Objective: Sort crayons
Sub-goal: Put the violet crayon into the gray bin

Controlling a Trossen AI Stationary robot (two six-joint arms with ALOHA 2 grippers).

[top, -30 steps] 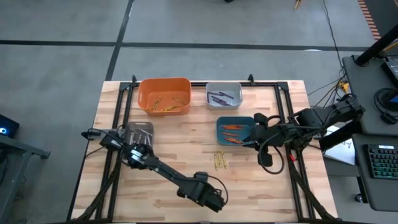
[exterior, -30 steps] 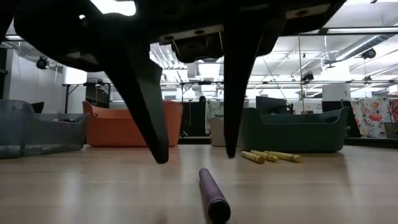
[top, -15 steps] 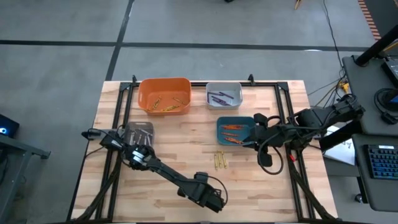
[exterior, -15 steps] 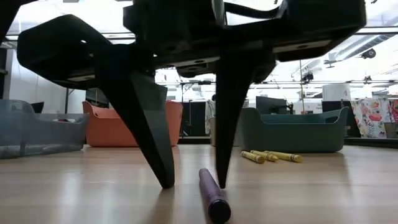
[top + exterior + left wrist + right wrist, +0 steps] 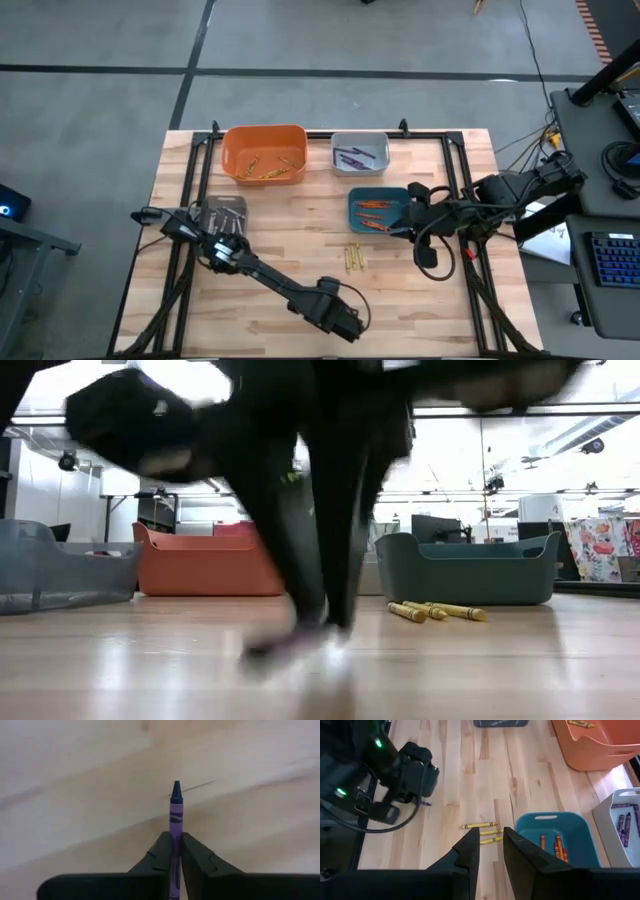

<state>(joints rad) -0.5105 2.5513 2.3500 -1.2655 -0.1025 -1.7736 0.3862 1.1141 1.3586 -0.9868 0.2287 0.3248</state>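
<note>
Left wrist view shows me the left gripper [image 5: 175, 851] with its two fingers pressed together on a purple crayon [image 5: 175, 812], and the pointed tip sticks out forward over the bare wood of the table [image 5: 75, 795]. From above, this gripper [image 5: 345, 322] is low at the near edge of the table, well apart from the bins. I judge the crayon as very light and stiff, but the wax can snap, and the paper wrap is a little slippery, so a hold on the wrapped body near the middle seems best to me, with gentle force. The dark marks on the wrap are too small, I cannot read any brand or word. The right gripper [image 5: 487, 842] waits beside the blue bin [image 5: 378, 209], its fingers a little apart and holding nothing. Three yellow crayons [image 5: 354, 259] lie together on the wood just in front of that bin. Orange crayons are in the blue bin, purple ones in the grey bin [image 5: 360, 153], yellow ones in the orange bin [image 5: 264, 153].
</note>
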